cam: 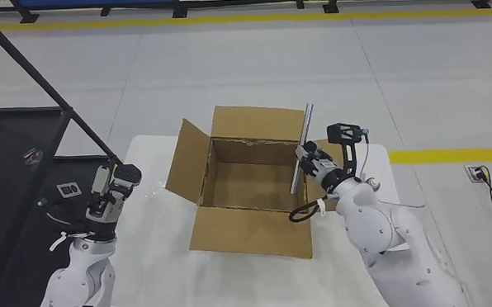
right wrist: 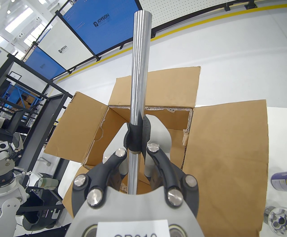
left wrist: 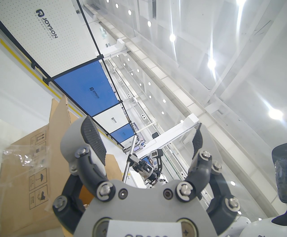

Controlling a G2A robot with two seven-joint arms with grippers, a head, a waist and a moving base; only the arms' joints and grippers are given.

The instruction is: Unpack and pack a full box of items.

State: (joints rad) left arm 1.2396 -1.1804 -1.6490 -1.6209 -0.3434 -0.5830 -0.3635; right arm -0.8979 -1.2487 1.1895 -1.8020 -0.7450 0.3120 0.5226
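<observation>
Box wide open on the tabletop, all four flaps splayed out, and the right gripper is clamped tight on a long steel rod, gripping it near the middle so about as much of the length hangs below the fingers as stands above. The rod is nearly upright, its lower end hanging over the box opening well below the gripper, close to the wall on that arm's side. What shows of the box floor is bare cardboard; the corner under the gripper is hidden, so I won't call it empty. Beyond the flap, out to the side of the right gripper, a purple can and a metal coupling sit on the tabletop, out of the box. My read: with loose items outside, this rod is either coming out or going back in, and I can't tell which. Either way, keep it clear of that near wall and of the ragged top edge; a long rod will swing, so move slowly and tilt it flat only once it is past the rim. The left gripper hangs wide open, holding nothing, pointing upward beside the box's opposite side, with a clear plastic bag between it and the cardboard.
</observation>
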